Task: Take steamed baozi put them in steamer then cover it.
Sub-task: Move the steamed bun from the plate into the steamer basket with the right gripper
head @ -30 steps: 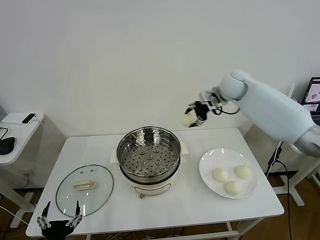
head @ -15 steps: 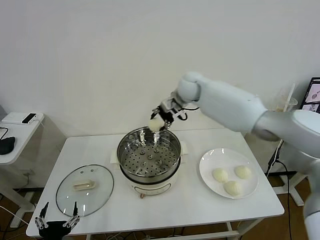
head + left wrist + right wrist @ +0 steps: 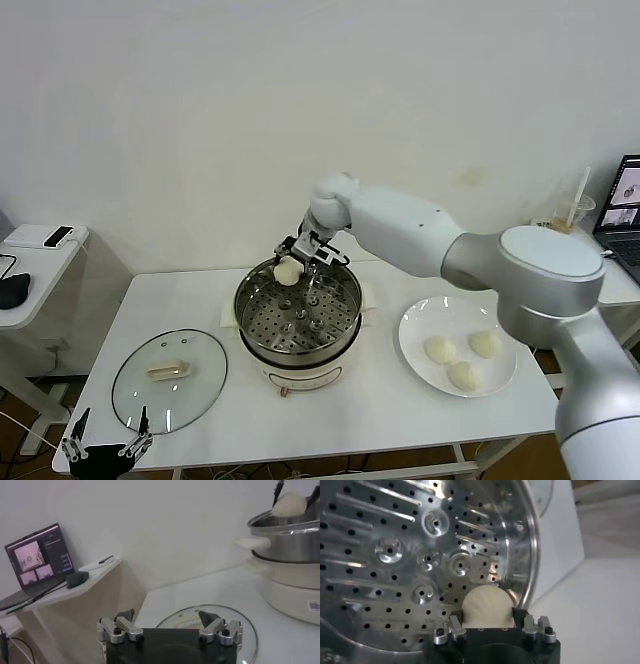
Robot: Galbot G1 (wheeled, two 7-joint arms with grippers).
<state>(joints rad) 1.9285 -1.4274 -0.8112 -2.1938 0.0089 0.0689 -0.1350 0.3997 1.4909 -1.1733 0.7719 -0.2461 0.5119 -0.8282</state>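
Plainly the bun (image 3: 287, 271) is soft and light — the right gripper (image 3: 296, 262) is clamped on its round sides, holding it over the far edge of the steamer (image 3: 298, 312), and a harder squeeze would likely dent it. The steamer is shiny, hard steel with a holed floor. Three smooth buns (image 3: 463, 358) wait on the white plate (image 3: 415, 325). The glass lid (image 3: 168, 380) — best lifted by its cream bar handle (image 3: 167, 369) — lies flat near the left gripper (image 3: 104, 449), idle with fingers spread.

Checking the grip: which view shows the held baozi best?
The right wrist view: the baozi fills the right gripper, over the steamer. Head view shows it small; left wrist view, only a distant glimpse.
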